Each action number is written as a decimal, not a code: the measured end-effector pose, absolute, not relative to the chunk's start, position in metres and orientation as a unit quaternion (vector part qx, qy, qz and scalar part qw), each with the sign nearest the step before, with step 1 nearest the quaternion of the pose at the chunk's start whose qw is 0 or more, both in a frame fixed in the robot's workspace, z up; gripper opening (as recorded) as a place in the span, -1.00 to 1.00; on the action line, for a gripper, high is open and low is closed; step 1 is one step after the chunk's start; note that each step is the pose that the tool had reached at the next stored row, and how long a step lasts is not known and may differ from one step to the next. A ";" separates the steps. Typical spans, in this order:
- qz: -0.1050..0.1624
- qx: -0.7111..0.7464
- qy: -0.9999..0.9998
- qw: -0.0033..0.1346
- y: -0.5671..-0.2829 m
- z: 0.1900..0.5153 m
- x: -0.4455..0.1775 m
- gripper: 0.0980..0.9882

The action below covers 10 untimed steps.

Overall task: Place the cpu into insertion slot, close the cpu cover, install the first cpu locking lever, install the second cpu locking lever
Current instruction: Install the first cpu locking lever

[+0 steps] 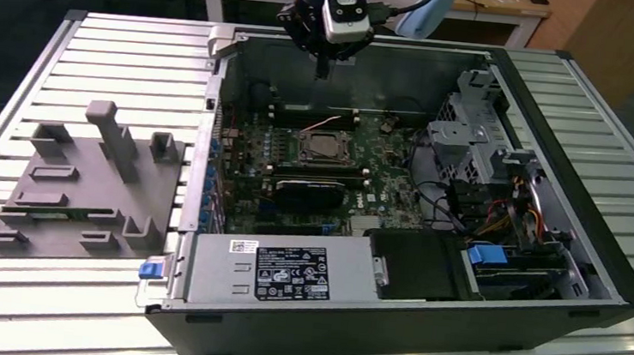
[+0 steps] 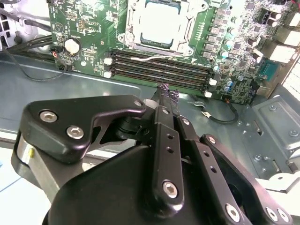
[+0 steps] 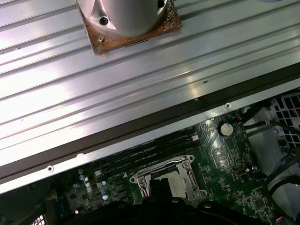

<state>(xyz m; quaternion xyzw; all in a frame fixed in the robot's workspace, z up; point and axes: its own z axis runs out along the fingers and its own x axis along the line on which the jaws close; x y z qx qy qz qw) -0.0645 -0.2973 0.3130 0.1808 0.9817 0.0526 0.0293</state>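
The hand (image 2: 168,90) hangs well above the insertion slot (image 1: 322,148), off to one side. Its fingers (image 2: 161,136) are pressed together with nothing between them. The cpu (image 2: 161,21) sits inside the insertion slot, with the cpu cover (image 2: 133,26) lying flat around it. In the second wrist view, the memory slots (image 2: 159,70) lie between the insertion slot and the fingertips.

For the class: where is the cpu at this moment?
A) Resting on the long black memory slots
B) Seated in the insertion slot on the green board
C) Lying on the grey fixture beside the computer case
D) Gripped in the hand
B: in the second wrist view the cpu shows its pale top inside the insertion slot, while the hand is apart from it, shut with nothing between its fingers.
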 end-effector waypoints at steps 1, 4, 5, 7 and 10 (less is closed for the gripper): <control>0.053 0.181 0.982 0.029 -0.297 0.313 -0.064 -0.99; 0.053 0.181 0.982 0.029 -0.297 0.313 -0.064 -0.99; 0.053 0.181 0.982 0.029 -0.297 0.313 -0.064 -0.99; 0.053 0.181 0.982 0.029 -0.297 0.312 -0.064 -0.99; 0.053 0.181 0.982 0.029 -0.297 0.309 -0.064 -0.99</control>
